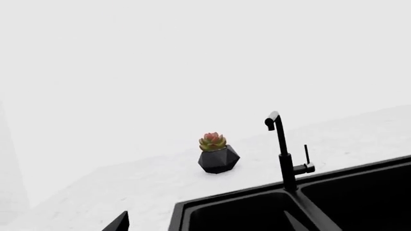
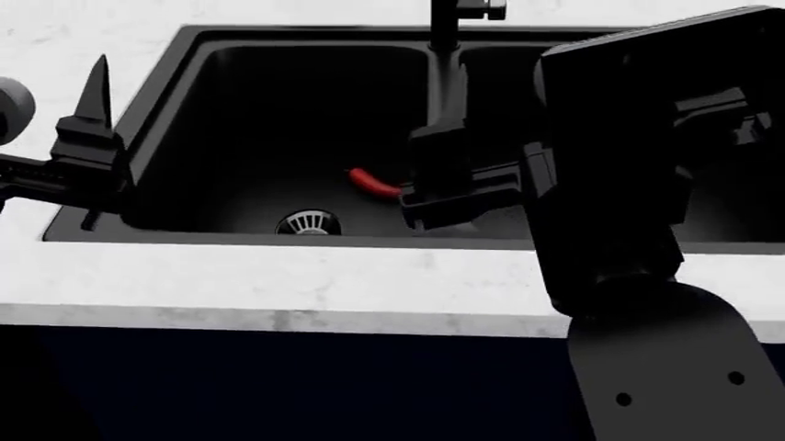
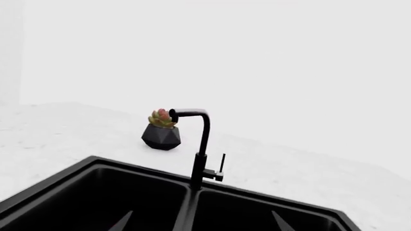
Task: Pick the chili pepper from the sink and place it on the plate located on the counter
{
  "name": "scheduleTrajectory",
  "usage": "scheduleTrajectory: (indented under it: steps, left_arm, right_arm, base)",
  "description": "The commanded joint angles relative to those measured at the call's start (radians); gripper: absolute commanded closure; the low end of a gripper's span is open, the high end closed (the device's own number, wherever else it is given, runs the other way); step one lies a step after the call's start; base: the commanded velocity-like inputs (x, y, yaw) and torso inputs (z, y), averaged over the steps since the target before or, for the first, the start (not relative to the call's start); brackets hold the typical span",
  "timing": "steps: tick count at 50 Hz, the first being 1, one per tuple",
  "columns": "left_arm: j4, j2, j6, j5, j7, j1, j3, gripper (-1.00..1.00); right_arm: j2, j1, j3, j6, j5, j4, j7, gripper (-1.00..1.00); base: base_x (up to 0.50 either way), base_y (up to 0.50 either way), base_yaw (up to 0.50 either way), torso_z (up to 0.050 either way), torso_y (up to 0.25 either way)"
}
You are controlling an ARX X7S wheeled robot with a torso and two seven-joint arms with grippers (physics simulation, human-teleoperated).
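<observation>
We judge the main risk to be a missed or glancing grasp: the chili pepper (image 2: pixel 373 184) lies on the floor of the sink (image 2: pixel 184 101), in the left basin near the divider, partly hidden behind our right gripper (image 2: pixel 424 197), and closing blind could nudge it toward the drain strainer (image 2: pixel 308 222). Our right arm is held above the sink; we cannot tell how far its jaws are apart or whether they hold anything. Our left gripper (image 2: pixel 86 138) hovers over the sink's left rim, by the counter (image 2: pixel 307 280) front edge, its opening unclear.
</observation>
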Motion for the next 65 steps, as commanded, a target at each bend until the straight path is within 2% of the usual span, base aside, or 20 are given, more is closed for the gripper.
scheduleTrajectory:
  steps: [1,51,65]
  left_arm:
    - [0.0,0.0,-0.027,0.005,-0.02,-0.006,-0.005,-1.0]
    - [-0.011,-0.008,-0.027,-0.011,-0.043,-0.027,0.017,-1.0]
    - [0.002,-0.014,-0.032,-0.017,-0.047,-0.023,0.015,-1.0]
  right_arm:
    - [0.005,0.008,-0.011,0.011,0.002,-0.007,0.009,-1.0]
    - [0.022,0.015,-0.025,0.013,0.02,-0.006,0.027,-1.0]
    - [0.001,0.007,0.012,0.022,0.044,0.015,0.022,-1.0]
  base:
    - [0.26,0.0,0.0,0.0,0.0]
    - [0.38,0.13,0.0,0.0,0.0]
    - [0.33,0.11,0.0,0.0,0.001]
